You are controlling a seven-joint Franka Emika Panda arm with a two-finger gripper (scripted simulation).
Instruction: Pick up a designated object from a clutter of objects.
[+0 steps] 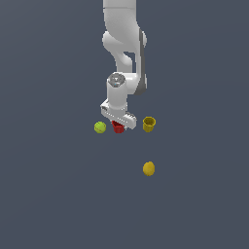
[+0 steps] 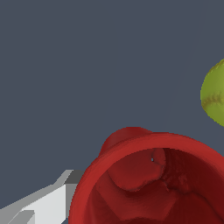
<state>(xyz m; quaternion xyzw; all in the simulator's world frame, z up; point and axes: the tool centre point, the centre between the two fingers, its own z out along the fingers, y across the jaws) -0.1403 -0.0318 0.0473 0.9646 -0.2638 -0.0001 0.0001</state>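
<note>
The red cup (image 1: 118, 127) stands among the clutter, with its top part hidden under my gripper (image 1: 117, 122), which is lowered right onto it. In the wrist view the red cup (image 2: 153, 183) fills the near field, rim wide and hollow toward the camera. One grey finger (image 2: 48, 203) lies right beside the cup's outer wall. The other finger is hidden, so the frames do not show whether the jaws are closed on the cup. The cup sits level with the other items.
A lime-green ball (image 1: 100, 127) lies close by on the exterior view's left and also shows in the wrist view (image 2: 214, 98). A yellow-ochre cup (image 1: 149, 124) stands on the exterior view's right. A yellow lemon-shaped ovoid (image 1: 149, 168) lies nearer the camera.
</note>
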